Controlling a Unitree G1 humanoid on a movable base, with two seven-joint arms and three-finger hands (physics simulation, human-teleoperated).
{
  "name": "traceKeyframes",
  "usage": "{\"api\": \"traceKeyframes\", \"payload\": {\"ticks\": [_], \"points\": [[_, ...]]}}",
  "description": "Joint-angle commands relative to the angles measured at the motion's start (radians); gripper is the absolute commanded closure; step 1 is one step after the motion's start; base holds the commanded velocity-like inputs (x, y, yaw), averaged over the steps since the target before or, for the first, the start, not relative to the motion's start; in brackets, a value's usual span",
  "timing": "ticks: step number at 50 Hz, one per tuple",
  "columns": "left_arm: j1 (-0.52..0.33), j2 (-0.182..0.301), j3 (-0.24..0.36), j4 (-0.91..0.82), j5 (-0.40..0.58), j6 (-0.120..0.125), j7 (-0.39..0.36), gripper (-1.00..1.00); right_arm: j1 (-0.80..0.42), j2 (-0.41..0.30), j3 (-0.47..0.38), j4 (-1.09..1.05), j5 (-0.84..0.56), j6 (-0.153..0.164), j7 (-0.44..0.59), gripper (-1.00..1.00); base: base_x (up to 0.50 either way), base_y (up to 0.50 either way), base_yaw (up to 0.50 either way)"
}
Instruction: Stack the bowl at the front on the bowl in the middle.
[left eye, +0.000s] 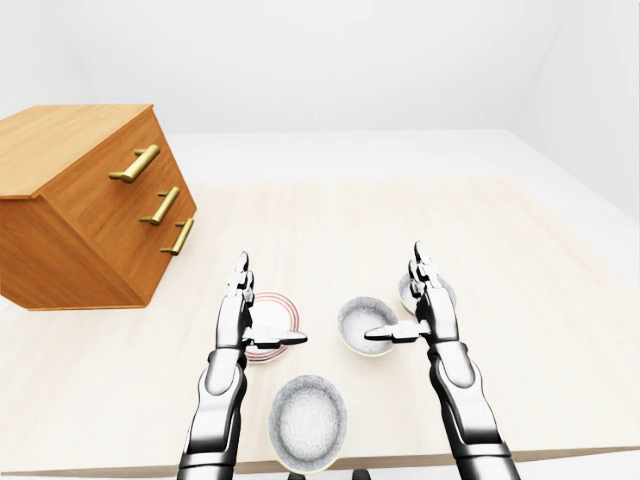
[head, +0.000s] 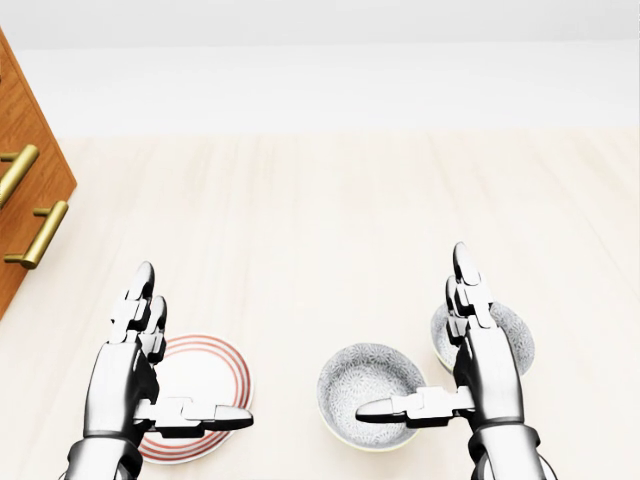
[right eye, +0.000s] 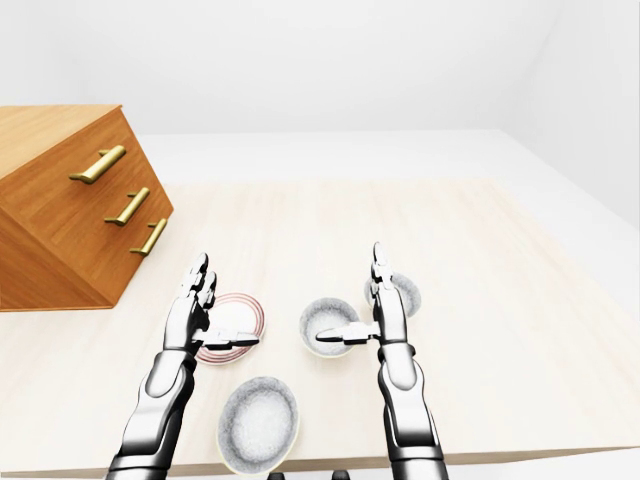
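Observation:
Three speckled grey bowls sit on the pale wooden table (left eye: 330, 220). In the left-eye view the front bowl (left eye: 308, 422) lies near the bottom edge, between my two forearms. The middle bowl (left eye: 362, 318) is above and right of it. The third bowl (head: 515, 335) is partly hidden behind my right hand. My right hand (left eye: 395, 295) is open, fingers straight, its thumb reaching over the middle bowl's rim. My left hand (left eye: 268, 302) is open above a red-ringed plate (head: 205, 375). Neither hand holds anything. The head view does not show the front bowl.
A wooden dresser (left eye: 90, 200) with brass handles stands on the table at the left. The table's near edge runs along the bottom of the eye views, just below the front bowl. White floor and walls lie beyond the table.

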Motion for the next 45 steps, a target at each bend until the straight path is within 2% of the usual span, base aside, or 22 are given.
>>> {"api": "traceKeyframes", "payload": {"ticks": [1,5,7,10,12,18,20,24,25,26,27,29,32,36,37,38,41,42,43,45], "points": [[-0.001,0.000,0.002,0.005,0.000,-0.002,0.002,-1.00,-0.001,-0.001,0.001,0.008,-0.004,-0.003,-0.001,-1.00,0.24,-0.02,0.00],[0.001,-0.001,0.001,-0.010,-0.002,0.012,0.002,-1.00,0.000,-0.001,0.003,0.006,-0.008,-0.003,-0.002,-1.00,0.24,-0.02,0.00],[-0.004,0.000,0.002,0.007,-0.004,-0.001,0.001,-1.00,0.002,-0.001,0.003,0.005,-0.009,-0.003,-0.001,-1.00,0.24,-0.02,0.00],[-0.003,0.000,0.002,-0.002,-0.006,0.007,0.001,-1.00,0.002,0.000,0.004,0.000,-0.008,-0.003,0.002,-1.00,0.23,-0.01,0.00],[-0.004,0.000,0.003,0.005,-0.008,0.002,0.000,-1.00,0.006,0.001,0.004,-0.023,-0.007,0.003,0.002,-1.00,0.00,0.00,0.00],[-0.001,0.000,0.002,-0.008,-0.006,0.012,0.003,-1.00,0.017,-0.012,0.003,-0.061,-0.052,-0.001,0.000,-1.00,0.00,0.00,0.00],[-0.003,0.001,0.004,0.004,-0.007,0.002,0.002,-1.00,0.021,-0.014,-0.002,-0.082,-0.069,0.005,-0.005,-1.00,0.00,0.00,0.00],[-0.003,0.001,0.004,0.008,-0.007,-0.002,0.004,-1.00,0.031,-0.030,-0.006,-0.133,-0.157,0.002,-0.002,-1.00,0.00,0.00,0.00],[-0.005,0.002,0.005,0.010,-0.008,-0.001,0.003,-1.00,0.039,-0.059,-0.024,-0.267,-0.240,0.056,0.007,-1.00,0.00,0.00,0.00],[-0.004,0.002,0.005,0.008,-0.008,0.000,0.003,-1.00,0.040,-0.054,-0.042,-0.311,-0.249,0.078,0.016,-1.00,0.00,0.00,0.00],[-0.005,0.002,0.005,0.011,-0.008,-0.001,0.002,-1.00,0.040,-0.053,-0.057,-0.342,-0.269,0.098,0.022,-1.00,0.00,0.00,0.00],[-0.002,0.002,0.005,0.003,-0.009,0.005,0.001,-1.00,0.056,-0.066,-0.083,-0.416,-0.348,0.106,0.042,-1.00,0.00,0.00,0.00],[-0.003,0.002,0.006,0.007,-0.010,0.003,0.001,-1.00,0.072,-0.070,-0.091,-0.457,-0.462,0.084,0.059,-1.00,0.00,0.00,0.00],[-0.005,0.002,0.007,0.003,-0.009,0.008,0.004,-1.00,0.076,-0.059,-0.106,-0.511,-0.544,0.088,0.092,-1.00,0.00,0.00,0.00],[-0.009,0.003,0.009,0.022,-0.010,-0.007,0.003,-1.00,0.077,-0.061,-0.112,-0.529,-0.567,0.092,0.104,-1.00,0.00,0.00,0.00],[-0.009,0.003,0.009,0.022,-0.010,-0.007,0.003,-1.00,0.078,-0.066,-0.116,-0.534,-0.602,0.079,0.098,-1.00,0.00,0.00,0.00],[-0.005,0.003,0.007,0.012,-0.009,-0.003,0.002,-1.00,0.076,-0.063,-0.128,-0.543,-0.653,0.070,0.096,-1.00,0.00,0.00,0.00],[-0.005,0.003,0.007,0.012,-0.009,-0.003,0.002,-1.00,0.076,-0.062,-0.128,-0.543,-0.654,0.069,0.097,-1.00,0.00,0.00,0.00],[-0.001,0.003,0.005,0.010,-0.008,-0.007,-0.001,-1.00,0.076,-0.085,-0.160,-0.596,-0.706,0.091,0.133,-1.00,0.00,0.00,0.00],[0.002,0.002,0.005,0.002,-0.008,-0.002,-0.001,-1.00,0.071,-0.091,-0.197,-0.630,-0.730,0.083,0.160,-1.00,0.00,0.00,0.00]]}}
